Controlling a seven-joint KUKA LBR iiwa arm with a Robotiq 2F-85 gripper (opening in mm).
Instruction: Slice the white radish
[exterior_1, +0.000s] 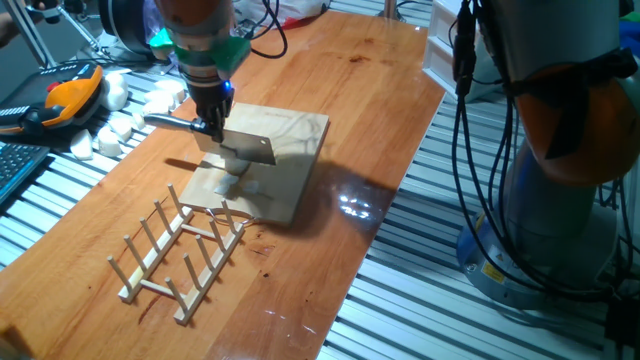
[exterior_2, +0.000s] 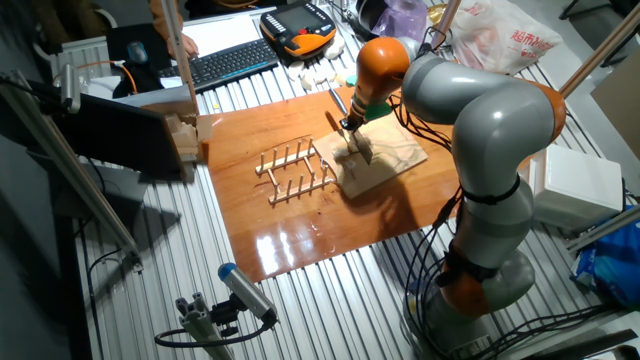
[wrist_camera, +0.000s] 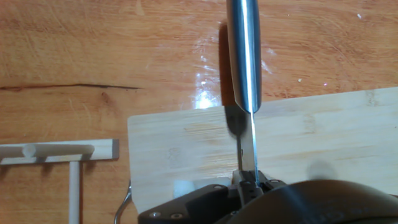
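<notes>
The gripper (exterior_1: 210, 128) is closed on the knife (exterior_1: 245, 148), and the blade hangs over the cutting board (exterior_1: 290, 160). The risk is that the blade comes down on bare board, or pushes the white radish (wrist_camera: 182, 186) away. In the hand view the radish seems a small pale piece just left of the blade, near the gripper.
</notes>
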